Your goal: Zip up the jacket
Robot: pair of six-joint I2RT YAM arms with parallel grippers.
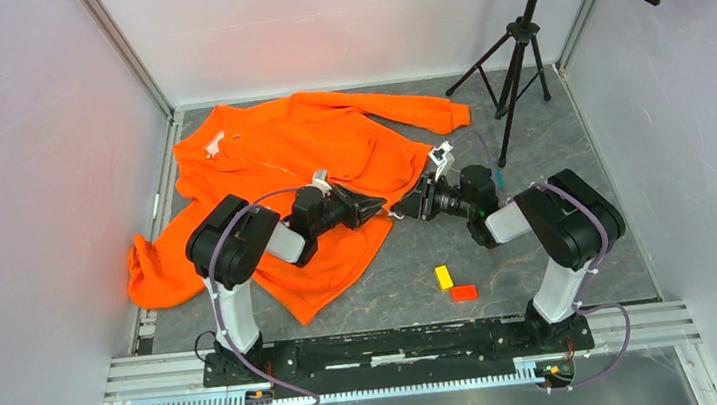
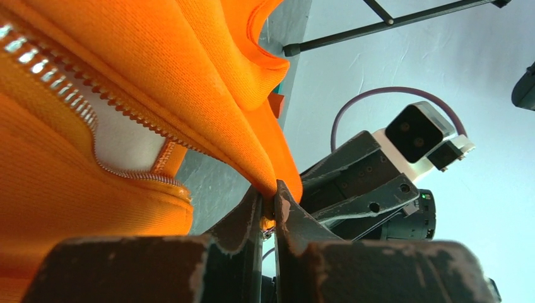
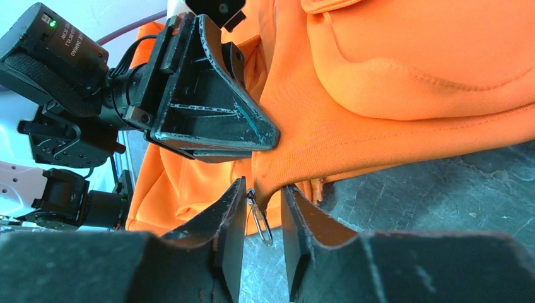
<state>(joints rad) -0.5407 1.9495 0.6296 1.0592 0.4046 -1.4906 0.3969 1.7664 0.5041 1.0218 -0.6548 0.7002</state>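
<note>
One bright orange fleece jacket (image 1: 289,149), two hands at its hem
Left hand (image 2: 269,211) clamped shut on fabric; right hand (image 3: 263,197) narrowly open around the metal zipper pull (image 3: 262,226).

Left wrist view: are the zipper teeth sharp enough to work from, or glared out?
Left wrist: zipper teeth readable, the top-left ones glinting white; own fingers dark and soft. Right wrist: zipper pull sharp, no glare. Top external: even light on the jacket.

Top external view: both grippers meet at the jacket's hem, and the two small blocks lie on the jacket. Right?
No: the top external view shows the yellow block and orange block on the table, apart from the jacket. The left gripper and right gripper do meet at its hem.
</note>
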